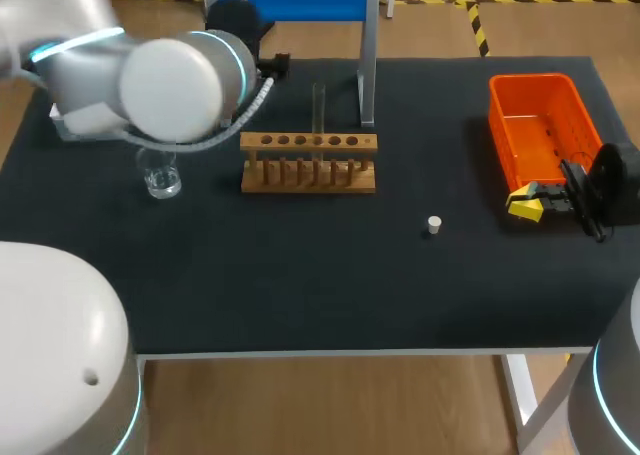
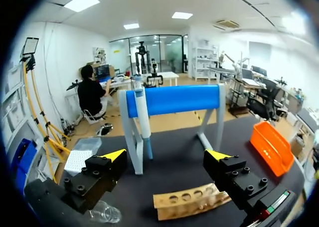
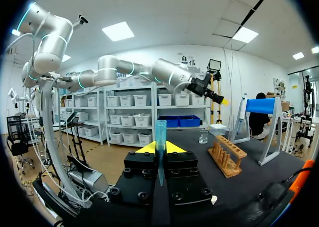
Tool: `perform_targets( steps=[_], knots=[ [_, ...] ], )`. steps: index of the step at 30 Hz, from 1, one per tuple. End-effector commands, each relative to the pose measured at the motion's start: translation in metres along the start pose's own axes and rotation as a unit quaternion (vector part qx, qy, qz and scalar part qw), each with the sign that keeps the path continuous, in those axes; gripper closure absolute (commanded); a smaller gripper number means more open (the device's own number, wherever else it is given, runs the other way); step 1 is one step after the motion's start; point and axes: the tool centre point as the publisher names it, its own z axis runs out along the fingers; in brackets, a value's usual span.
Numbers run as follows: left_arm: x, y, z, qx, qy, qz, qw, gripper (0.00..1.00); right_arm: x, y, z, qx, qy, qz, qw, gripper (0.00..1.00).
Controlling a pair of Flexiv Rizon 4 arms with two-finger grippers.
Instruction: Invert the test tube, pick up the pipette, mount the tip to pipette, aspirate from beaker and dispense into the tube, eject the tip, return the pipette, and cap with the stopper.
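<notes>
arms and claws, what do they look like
The left arm and right arm are rounded silver-grey shells with glowing cyan rings at the joints; a ribbed white cable runs beside the left one. The left claw and right claw are blocky black, bolted, with two fingers tipped in bright yellow wedges.

1 ea: rack (image 1: 308,162), tube (image 1: 319,105), beaker (image 1: 161,175), stopper (image 1: 433,224), bin (image 1: 541,125), tip (image 3: 160,137).

Overhead view — wrists low, rack (image 1: 308,162) shared

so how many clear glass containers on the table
2: a clear glass beaker beside the wooden tube rack, under the left arm, and a clear glass test tube standing in that rack. The arm may hide others.
</notes>
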Motion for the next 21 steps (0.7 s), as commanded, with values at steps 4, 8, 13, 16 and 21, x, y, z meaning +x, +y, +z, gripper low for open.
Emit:
perform_targets(
  steps=[4, 8, 13, 16, 21],
  knots=[
    [0.001, -0.005, 0.034, 0.027, -0.059, -0.021, 0.998, 0.00, 0.001, 0.000, -0.001, 0.000, 0.000, -0.001, 1.000, 1.00],
    [-0.003, -0.009, 0.045, 0.040, -0.064, -0.033, 0.997, 0.00, 0.001, 0.000, -0.001, 0.000, 0.000, -0.001, 1.000, 1.00],
    [-0.012, -0.017, 0.059, 0.050, -0.068, -0.036, 0.996, 0.00, 0.001, 0.000, -0.001, 0.000, 0.000, -0.001, 1.000, 1.00],
    [-0.017, -0.023, 0.065, 0.054, -0.070, -0.037, 0.995, 0.00, 0.001, 0.000, -0.001, 0.000, 0.000, -0.001, 1.000, 1.00],
    [-0.025, -0.035, 0.078, 0.065, -0.071, -0.037, 0.995, 0.00, 0.001, 0.000, -0.001, 0.000, 0.000, -0.001, 1.000, 1.00]
  ],
)
